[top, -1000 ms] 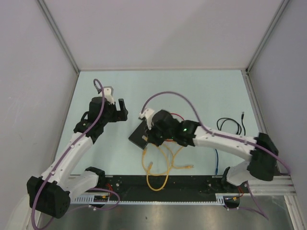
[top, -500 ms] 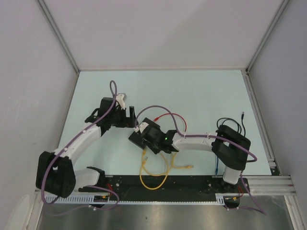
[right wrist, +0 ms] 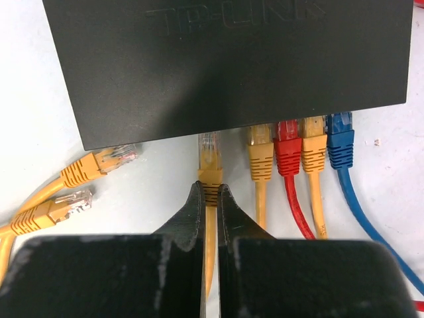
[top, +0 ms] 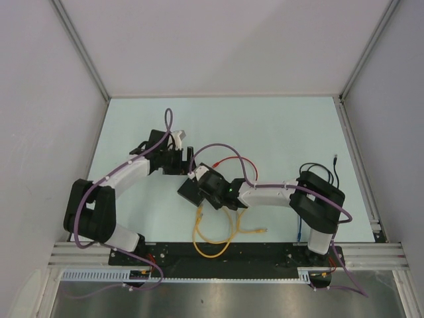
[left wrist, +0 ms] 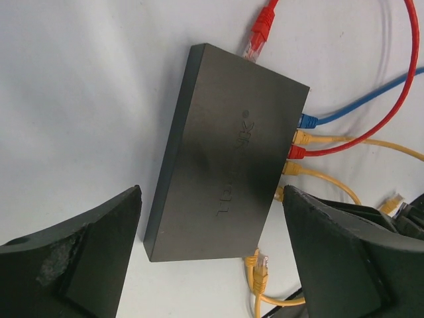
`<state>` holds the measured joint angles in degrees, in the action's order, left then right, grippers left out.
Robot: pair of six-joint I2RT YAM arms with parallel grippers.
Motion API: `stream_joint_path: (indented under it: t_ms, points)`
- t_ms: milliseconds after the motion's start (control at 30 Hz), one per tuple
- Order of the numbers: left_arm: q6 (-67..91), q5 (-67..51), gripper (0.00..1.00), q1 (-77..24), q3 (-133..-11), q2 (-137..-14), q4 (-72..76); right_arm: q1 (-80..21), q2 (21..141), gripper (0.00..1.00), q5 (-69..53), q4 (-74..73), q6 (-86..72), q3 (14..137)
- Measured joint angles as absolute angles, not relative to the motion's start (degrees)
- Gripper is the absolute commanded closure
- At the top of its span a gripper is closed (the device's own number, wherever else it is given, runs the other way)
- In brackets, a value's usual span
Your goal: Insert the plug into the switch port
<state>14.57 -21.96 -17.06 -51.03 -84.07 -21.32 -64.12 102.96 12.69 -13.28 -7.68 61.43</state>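
Observation:
The switch (right wrist: 225, 59) is a flat matte-black box lying on the table, also seen in the left wrist view (left wrist: 228, 152) and the top view (top: 187, 193). Its port edge holds four seated plugs: yellow (right wrist: 260, 156), red (right wrist: 289, 152), yellow and blue (right wrist: 340, 146). My right gripper (right wrist: 210, 193) is shut on a yellow plug (right wrist: 210, 159) by its boot. The plug's clear tip sits at the port edge, left of the seated row. My left gripper (left wrist: 212, 265) is open, its fingers (left wrist: 73, 258) spread on either side of the switch's near end, above it.
Two loose yellow plugs (right wrist: 99, 162) lie left of the held one. A loose red plug (left wrist: 258, 33) lies at the switch's far end. Yellow cable loops (top: 212, 233) trail toward the near rail. A black cable (top: 318, 173) and a blue cable (top: 299, 225) lie on the right.
My left arm has swung right and now hovers over the switch. My right arm has lowered its gripper to the switch's port edge.

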Motion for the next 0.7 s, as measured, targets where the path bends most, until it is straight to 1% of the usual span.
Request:
stream_joint_path:
  t_ms: [300,700]
  points:
    - [14.6,-25.8,0.11,-17.1,-51.0,-87.3,-22.0,-63.9,102.9,1.00,12.6,-12.0,-7.2,60.8]
    - [14.4,-25.5,0.13,-17.7,-51.5,-90.6,-24.3,-63.5,101.2,1.00,12.0,-12.1,-6.8,60.8]
